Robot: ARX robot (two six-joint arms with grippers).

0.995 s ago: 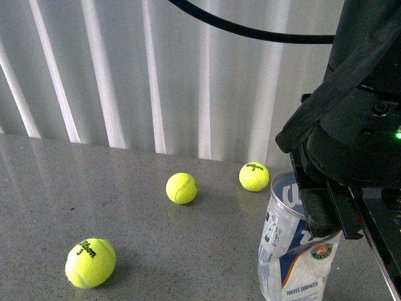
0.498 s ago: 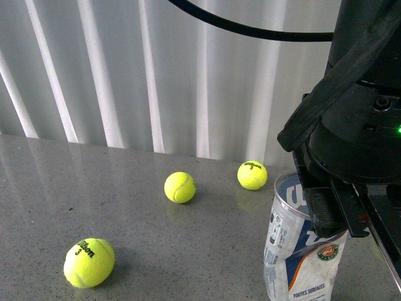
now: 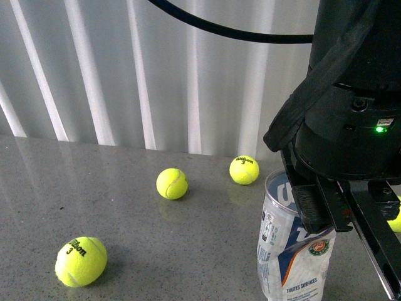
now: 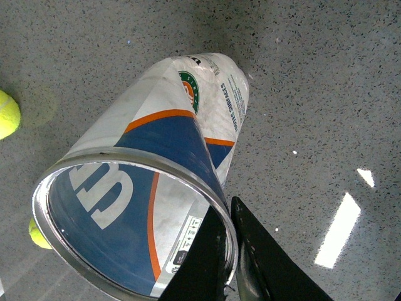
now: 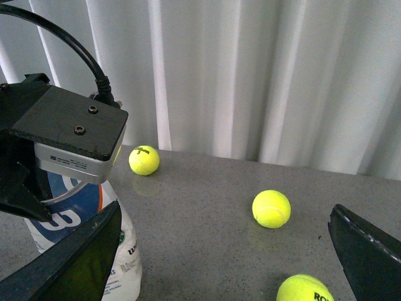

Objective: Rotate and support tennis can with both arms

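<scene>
The tennis can (image 3: 294,244) stands on the grey speckled table (image 3: 156,251), open metal rim up, and over the last second it has hardly slid while the label has turned slightly, the round logo now sitting slightly higher and more toward me. The tilt looks much the same as before, leaning a touch rather than plumb. My left gripper (image 4: 230,251) is pinched on the can's rim: in the left wrist view one black finger sits inside the mouth and the other just outside the wall, with the metal edge caught between them, so I read it as clamped on the can. The bulky arm over the can in the front view has stayed with it, which tells me the can is being carried round by that grip rather than slipping. My right gripper (image 5: 219,251) has its plates spread wide apart, with nothing between them; it faces the can from the side but is not touching it. So the rotation seems under way and the support is not yet there. Four tennis balls (image 3: 171,184) lie loose on the table, the nearest to the can just behind its rim, another partly hidden to its right, the others well apart from it. White curtains (image 3: 125,75) hang behind.
</scene>
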